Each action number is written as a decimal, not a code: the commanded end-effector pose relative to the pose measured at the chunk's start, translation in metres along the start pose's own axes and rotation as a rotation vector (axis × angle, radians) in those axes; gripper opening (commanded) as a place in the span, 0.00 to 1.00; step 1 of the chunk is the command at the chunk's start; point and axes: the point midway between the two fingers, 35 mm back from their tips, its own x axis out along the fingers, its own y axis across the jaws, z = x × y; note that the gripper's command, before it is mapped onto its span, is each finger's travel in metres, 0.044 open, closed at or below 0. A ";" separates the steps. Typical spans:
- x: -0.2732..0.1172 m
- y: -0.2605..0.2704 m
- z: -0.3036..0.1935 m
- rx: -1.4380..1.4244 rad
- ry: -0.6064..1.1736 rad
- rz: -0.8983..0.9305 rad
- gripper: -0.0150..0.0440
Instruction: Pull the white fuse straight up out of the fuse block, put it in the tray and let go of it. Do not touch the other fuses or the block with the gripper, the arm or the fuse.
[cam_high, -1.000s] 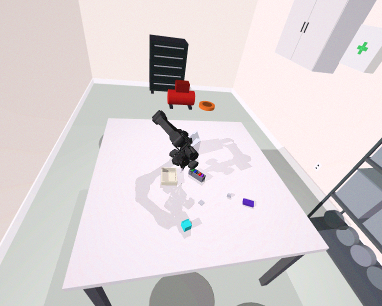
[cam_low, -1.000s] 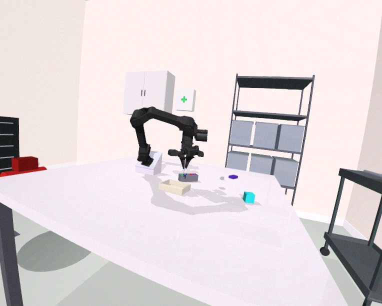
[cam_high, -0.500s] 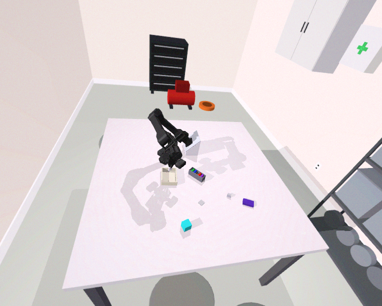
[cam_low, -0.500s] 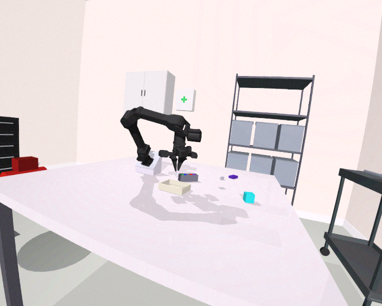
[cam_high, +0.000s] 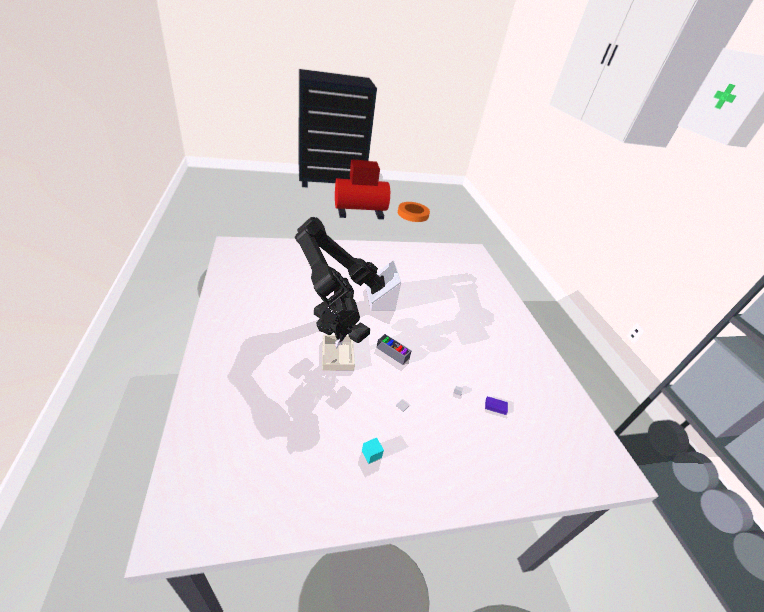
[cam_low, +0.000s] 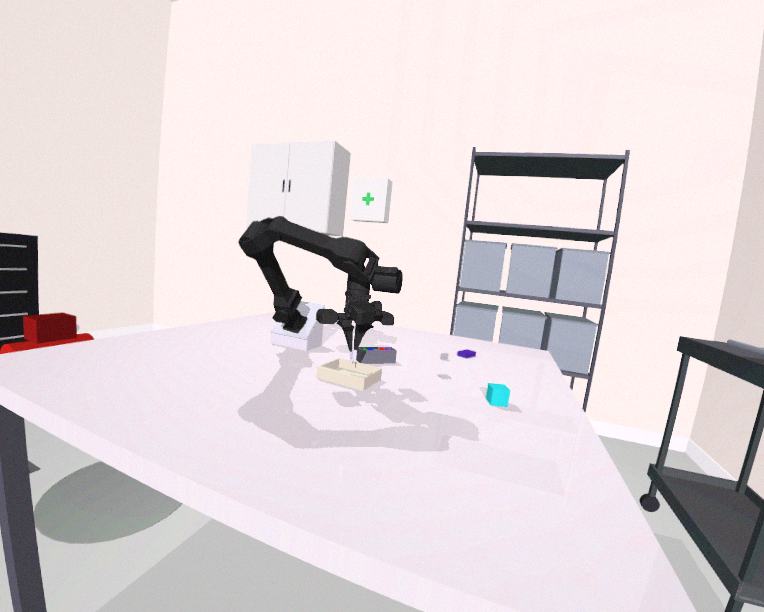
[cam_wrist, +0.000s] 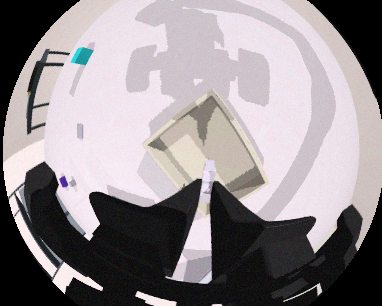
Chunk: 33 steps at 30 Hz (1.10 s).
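Observation:
My gripper (cam_wrist: 206, 184) (cam_low: 353, 358) is shut on the white fuse (cam_wrist: 208, 172), which points down from the fingertips. Fuse and fingertips are over the cream tray (cam_wrist: 255, 156) (cam_high: 337, 367) (cam_low: 334, 378), near one corner of it in the wrist view. In the exterior view the fuse's lower end is about level with the tray's rim; whether it touches the tray I cannot tell. The dark grey fuse block (cam_high: 392, 355) (cam_low: 379, 358) stands beside the tray, with green, blue, red and purple fuses in it and a gap in the middle.
A cyan cube (cam_high: 372, 450) (cam_low: 497, 394) (cam_wrist: 82, 56), a purple block (cam_high: 496, 405) (cam_low: 466, 353) (cam_wrist: 63, 181), a small pale cube (cam_high: 458, 391) (cam_low: 444, 356) and a flat grey square (cam_high: 402, 405) (cam_wrist: 80, 131) lie on the table away from the tray.

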 end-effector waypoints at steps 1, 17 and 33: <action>0.007 -0.001 -0.001 -0.004 -0.001 -0.007 0.25; 0.015 -0.001 0.000 0.000 0.000 -0.002 0.57; -0.022 -0.002 -0.001 -0.004 -0.001 -0.007 0.81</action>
